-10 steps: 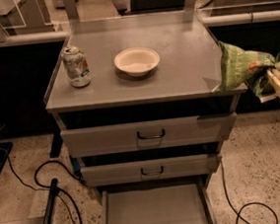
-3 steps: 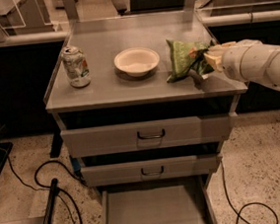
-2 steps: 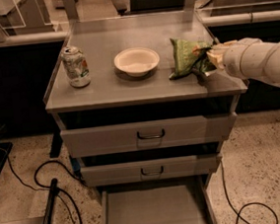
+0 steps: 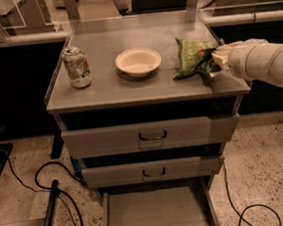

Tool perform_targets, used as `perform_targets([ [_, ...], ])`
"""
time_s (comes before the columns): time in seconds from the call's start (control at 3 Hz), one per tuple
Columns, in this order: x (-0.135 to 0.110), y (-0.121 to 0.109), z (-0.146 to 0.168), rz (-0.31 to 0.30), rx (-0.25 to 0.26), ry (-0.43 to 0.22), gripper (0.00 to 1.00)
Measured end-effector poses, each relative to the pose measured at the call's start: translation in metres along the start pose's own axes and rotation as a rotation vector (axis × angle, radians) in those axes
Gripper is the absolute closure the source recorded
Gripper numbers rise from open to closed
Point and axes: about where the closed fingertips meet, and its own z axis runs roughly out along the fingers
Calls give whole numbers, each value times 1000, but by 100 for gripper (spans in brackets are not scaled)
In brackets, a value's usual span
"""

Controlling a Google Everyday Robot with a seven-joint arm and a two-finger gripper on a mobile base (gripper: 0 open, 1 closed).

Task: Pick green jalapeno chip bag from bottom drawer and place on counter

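Observation:
The green jalapeno chip bag [image 4: 192, 56] is a crinkled green bag at the right side of the counter [image 4: 129, 88], its lower edge resting on or just above the surface. My gripper [image 4: 209, 62] reaches in from the right on a white arm and is opening at the bag's right edge. The bottom drawer [image 4: 159, 214] is pulled out at the bottom of the view and its tray shows nothing inside.
A white bowl [image 4: 138, 62] sits mid-counter, just left of the bag. A green-and-white soda can [image 4: 77, 66] stands at the counter's left. Two upper drawers [image 4: 151, 135] with dark handles are closed. Cables [image 4: 53, 188] lie on the floor at both sides.
The arm carried the bag from beyond the counter's right edge leftward over the counter, then settled it low at the right side near the bowl.

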Motion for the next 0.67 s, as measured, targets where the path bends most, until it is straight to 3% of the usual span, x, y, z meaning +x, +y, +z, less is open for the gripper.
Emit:
perform_targets([
  [0.67, 0, 0, 0, 0, 0, 0, 13],
])
